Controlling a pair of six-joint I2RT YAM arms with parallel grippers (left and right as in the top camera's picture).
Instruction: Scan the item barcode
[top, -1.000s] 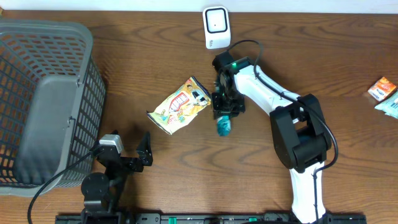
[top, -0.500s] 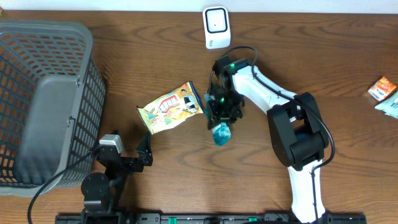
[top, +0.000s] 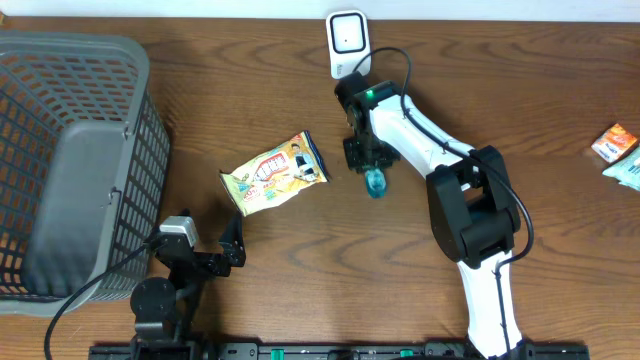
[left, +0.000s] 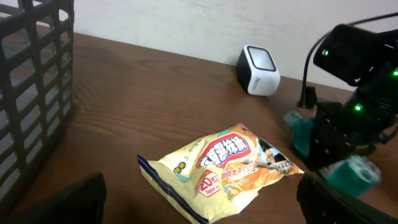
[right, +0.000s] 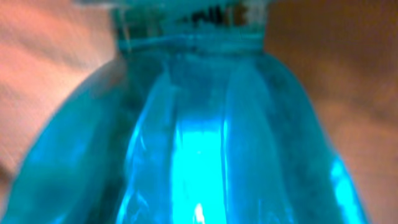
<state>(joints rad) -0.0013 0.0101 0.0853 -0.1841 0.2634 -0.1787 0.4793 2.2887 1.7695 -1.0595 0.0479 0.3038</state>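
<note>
From where I stand, the right gripper (top: 363, 158) is clamped on a small blue bottle (top: 374, 184), just right of the frame's centre and a little below the white scanner (top: 347, 42) at the top edge. The bottle's see-through plastic fills the right wrist view. It looks light and fairly stiff, but smooth and round, so I'd guess it could twist or slip in the jaws (the ribbed body should give a surer hold than the tapering shoulder). I can't make out any barcode. The left gripper (top: 205, 247) rests wide open and empty at the lower left, near the basket (top: 60, 60). A snack bag (top: 275, 172) lies flat on the table (top: 520, 90), left of centre.
</note>
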